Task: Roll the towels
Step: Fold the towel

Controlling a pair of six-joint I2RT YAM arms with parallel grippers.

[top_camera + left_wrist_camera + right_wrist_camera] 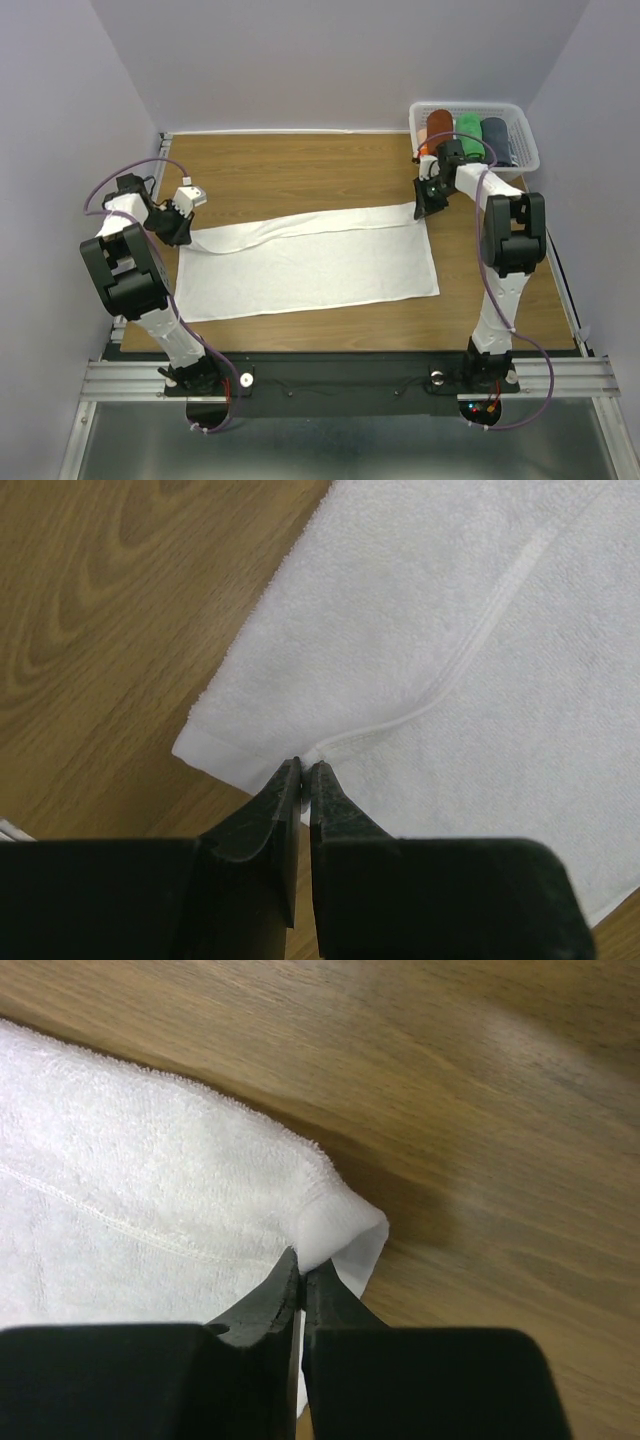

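Observation:
A white towel (310, 262) lies spread across the middle of the wooden table, its far edge partly folded over toward me. My left gripper (183, 232) is shut on the towel's far left corner (240, 755), the fingertips (285, 785) pinching the hem. My right gripper (428, 205) is shut on the far right corner (345, 1230), which bunches up between the fingertips (285, 1275). A dark blue-grey towel (497, 138) sits rolled in the basket at the back right.
A white plastic basket (525, 150) at the back right corner holds a rust-brown roll (438, 128) and a green roll (468, 133) beside the blue-grey one. Bare wood (300, 170) stretches behind the towel. White walls enclose the table on three sides.

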